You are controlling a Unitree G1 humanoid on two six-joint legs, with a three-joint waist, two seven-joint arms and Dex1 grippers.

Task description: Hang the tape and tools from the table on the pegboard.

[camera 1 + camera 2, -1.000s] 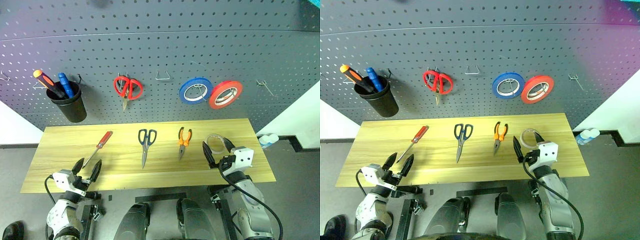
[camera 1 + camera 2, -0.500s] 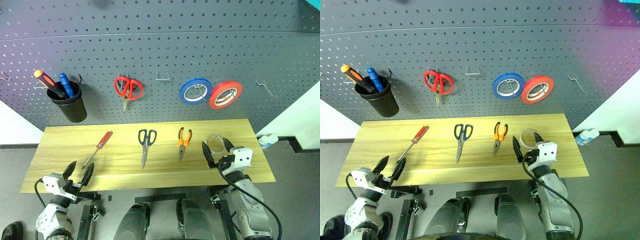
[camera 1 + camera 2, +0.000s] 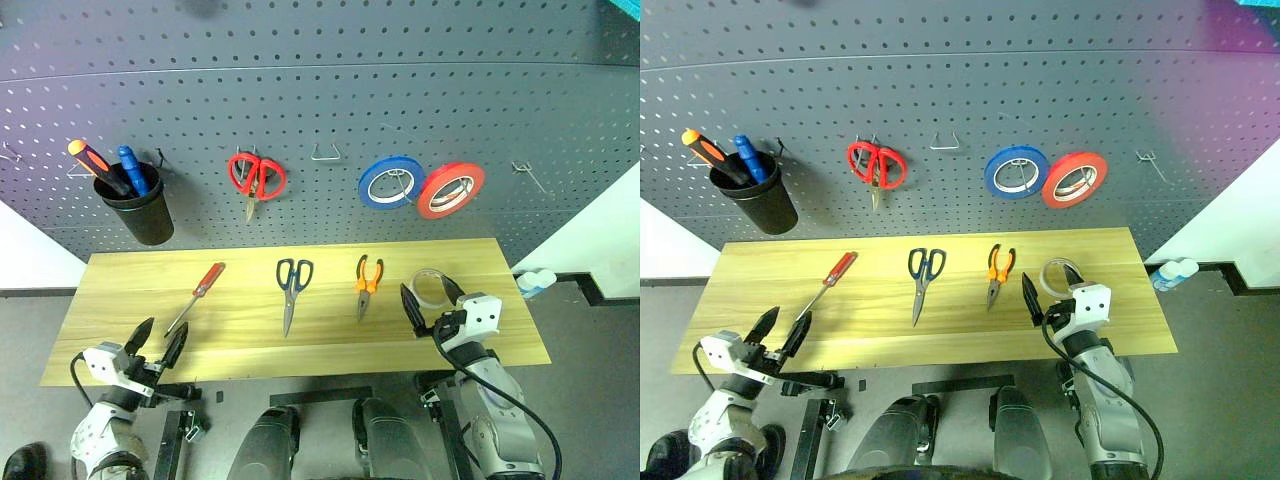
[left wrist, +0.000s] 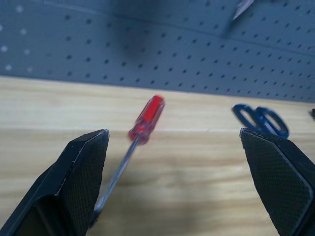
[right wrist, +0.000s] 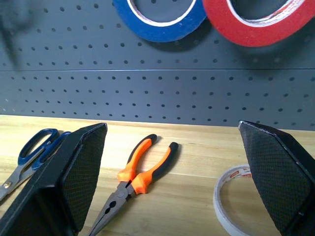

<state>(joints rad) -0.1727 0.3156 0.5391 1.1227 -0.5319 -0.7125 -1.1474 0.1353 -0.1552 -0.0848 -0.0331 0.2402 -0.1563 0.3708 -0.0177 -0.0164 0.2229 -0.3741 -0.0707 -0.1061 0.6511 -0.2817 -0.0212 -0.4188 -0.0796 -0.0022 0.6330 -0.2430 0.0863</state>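
Lying on the table [image 3: 130,290] below the pegboard [image 3: 330,100], the screwdriver [image 3: 196,296], scissors [image 3: 291,290], pliers [image 3: 366,282] and tape [image 3: 432,287] are faced by the left gripper [image 3: 160,343] and right gripper [image 3: 432,300], both spread wide and empty.
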